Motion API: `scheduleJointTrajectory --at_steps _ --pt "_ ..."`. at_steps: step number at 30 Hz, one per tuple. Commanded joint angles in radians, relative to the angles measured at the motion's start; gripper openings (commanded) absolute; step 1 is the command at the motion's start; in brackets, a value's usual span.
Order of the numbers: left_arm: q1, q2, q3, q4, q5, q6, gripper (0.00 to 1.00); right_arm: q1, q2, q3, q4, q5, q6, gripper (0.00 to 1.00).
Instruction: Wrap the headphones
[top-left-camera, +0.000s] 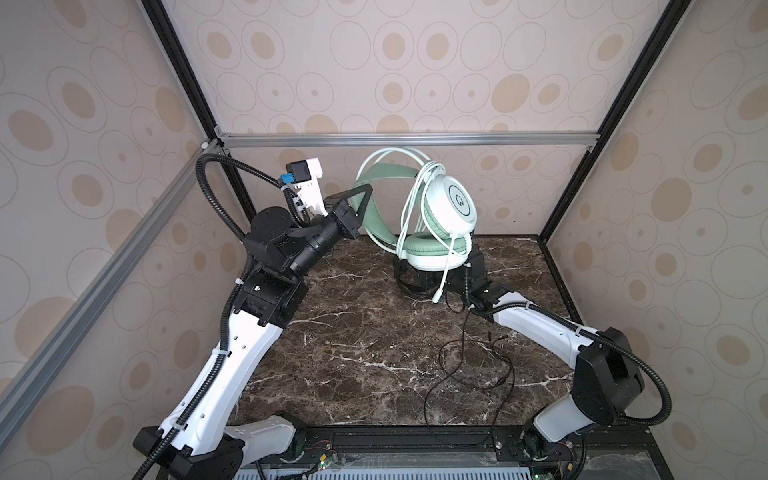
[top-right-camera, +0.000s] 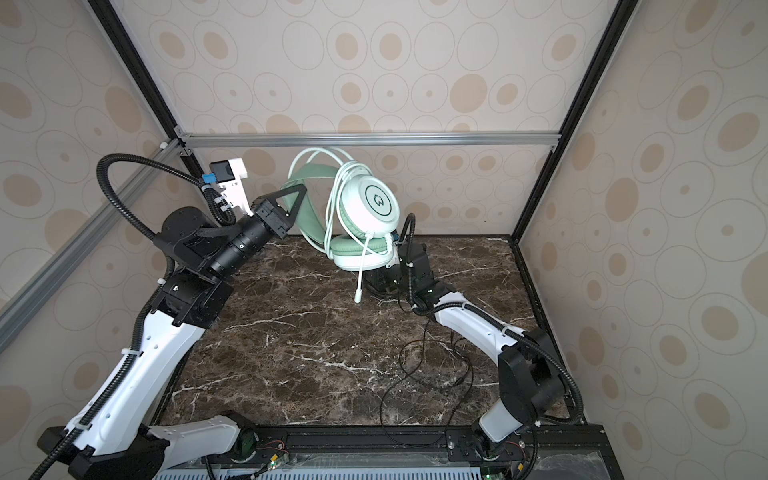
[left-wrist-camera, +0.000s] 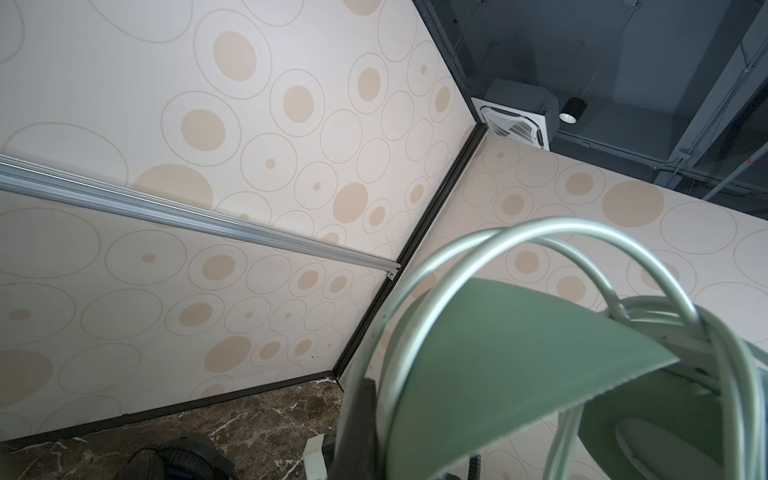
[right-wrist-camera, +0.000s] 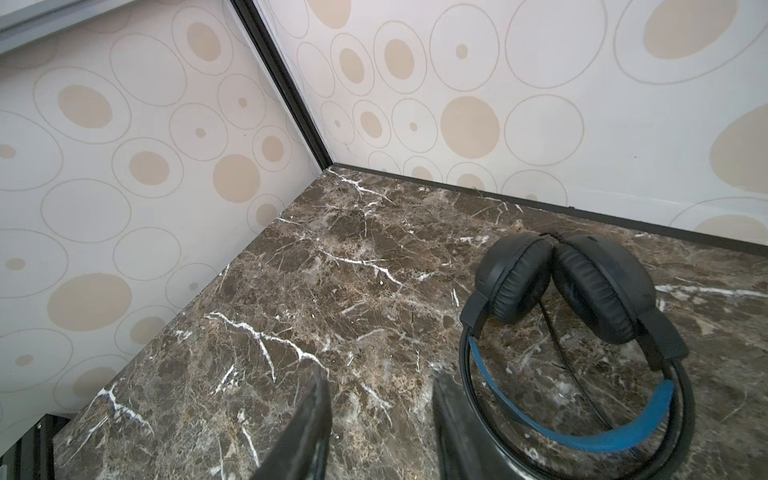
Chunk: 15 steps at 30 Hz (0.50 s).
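Headphones number two: the mint-green headset (top-left-camera: 451, 208) hangs in the air near the back wall, its headband pinched in the closed left gripper (top-left-camera: 363, 198). Its pale cable (top-left-camera: 415, 195) is looped several turns around band and cups, and one white end (top-left-camera: 441, 282) dangles free. The black headset (right-wrist-camera: 582, 286) lies flat on the marble table (top-left-camera: 353, 332) right beneath it, cups together, and its black cable (top-left-camera: 469, 365) sprawls loose toward the front edge. The right gripper (right-wrist-camera: 380, 374) sits low over the table with its jaws part-way apart and nothing between them, one finger just beside the black headband. The mint one looks wrapped, so the work in hand is likely the black one. To do it well, the right jaws should close squarely on the thin arc of the headband rather than on a soft cup, so that it does not twist out. The left should pinch firmly and hold the mint loops clear, since the dangling end could snag. The loose cable wants gathering from the headset outward, to avoid knots.
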<state>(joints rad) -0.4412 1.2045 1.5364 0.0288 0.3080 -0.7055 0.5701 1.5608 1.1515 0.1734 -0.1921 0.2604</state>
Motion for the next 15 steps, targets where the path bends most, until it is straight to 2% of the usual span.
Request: scheduleJointTrajectory --at_steps 1,15 --pt "0.015 -0.015 0.07 0.1 -0.015 -0.064 0.0 -0.006 -0.033 -0.024 -0.013 -0.013 -0.012 0.43" --pt "0.048 -0.038 0.016 0.107 -0.02 -0.091 0.0 0.003 -0.061 -0.054 -0.095 0.007 -0.047 0.51"
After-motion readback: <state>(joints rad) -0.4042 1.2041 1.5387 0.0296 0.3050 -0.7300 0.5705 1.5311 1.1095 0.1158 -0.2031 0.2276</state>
